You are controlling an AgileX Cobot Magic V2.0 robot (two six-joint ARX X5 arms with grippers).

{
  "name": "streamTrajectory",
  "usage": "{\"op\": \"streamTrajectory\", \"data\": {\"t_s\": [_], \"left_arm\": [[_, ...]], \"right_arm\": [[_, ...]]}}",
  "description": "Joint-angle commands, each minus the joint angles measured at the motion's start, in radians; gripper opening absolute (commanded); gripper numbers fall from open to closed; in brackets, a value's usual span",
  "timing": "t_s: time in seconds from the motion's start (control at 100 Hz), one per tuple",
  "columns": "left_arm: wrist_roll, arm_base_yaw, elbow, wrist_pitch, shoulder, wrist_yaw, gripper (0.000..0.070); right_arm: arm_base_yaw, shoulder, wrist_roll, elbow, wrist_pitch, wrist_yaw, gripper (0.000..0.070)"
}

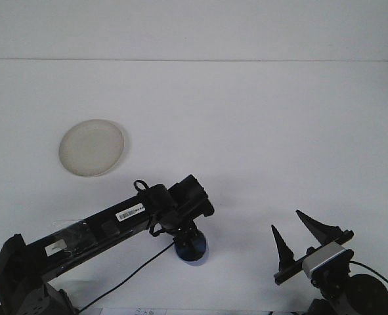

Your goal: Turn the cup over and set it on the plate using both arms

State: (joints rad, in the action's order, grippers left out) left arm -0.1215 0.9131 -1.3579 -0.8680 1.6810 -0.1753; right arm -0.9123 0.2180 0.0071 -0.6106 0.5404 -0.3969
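Working low over the small blue cup [191, 251], the left tool [188, 237] covers its top and grips the cup. The cup rests on the white bench [259, 131], well apart from the round, pale, shallow plate [91, 147] lying up and to its left. A firm, centred hold looks needed before lifting, since the cup's smooth rounded wall could slip. The right tool [296, 238], to the cup's right, stands wide with pointed black fingers [280, 244], empty.
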Motion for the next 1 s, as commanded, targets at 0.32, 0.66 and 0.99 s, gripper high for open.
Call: {"op": "streamTrajectory", "data": {"t_s": [0.32, 0.66, 0.99], "left_arm": [[-0.017, -0.044, -0.054, -0.049, -0.097, 0.011, 0.0005], [-0.021, -0.422, -0.228, -0.161, -0.217, 0.205, 0.0004], [-0.005, -0.814, -0.285, -0.109, -0.122, 0.21, 0.0005]], "right_arm": [[-0.01, -0.001, -0.004, 0.002, -0.008, -0.005, 0.044], [-0.01, -0.001, -0.003, 0.002, -0.007, -0.005, 0.044], [-0.01, -0.001, -0.002, 0.002, 0.0, -0.004, 0.044]]}}
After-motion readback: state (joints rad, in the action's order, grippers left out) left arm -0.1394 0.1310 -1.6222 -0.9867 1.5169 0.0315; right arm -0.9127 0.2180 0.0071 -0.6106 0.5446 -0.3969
